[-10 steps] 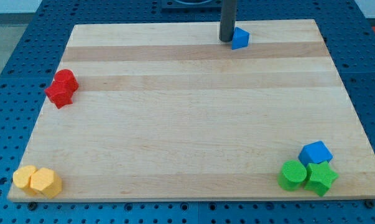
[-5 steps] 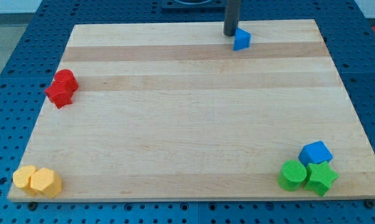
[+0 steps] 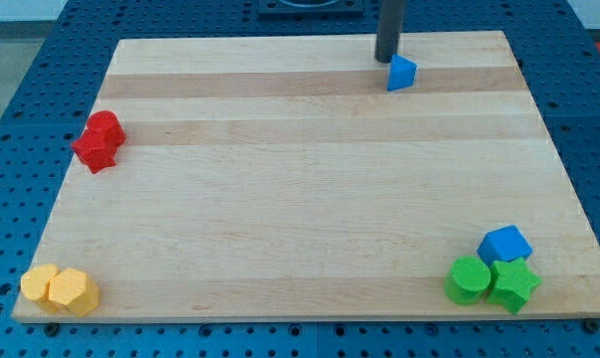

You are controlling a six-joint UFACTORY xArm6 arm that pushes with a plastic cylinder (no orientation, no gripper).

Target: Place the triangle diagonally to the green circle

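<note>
Eight blocks sit on one wooden counter (image 3: 309, 199). Two are blue: a triangle (image 3: 401, 74) and a cube (image 3: 505, 244). Two are green: a circle (image 3: 468, 279) and a star (image 3: 514, 283). Two are yellow (image 3: 39, 284) (image 3: 73, 291). One red cluster (image 3: 100, 141) is two pieces. One rod, one tip (image 3: 387, 59).

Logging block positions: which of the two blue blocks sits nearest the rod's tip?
The blue triangle, just below my tip near the view's top; the blue cube sits far off, bottom right.

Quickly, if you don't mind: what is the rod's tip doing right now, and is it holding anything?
My tip: no gripper, so it holds nothing; it sits just above and left of the blue triangle, touching or nearly touching it.
</note>
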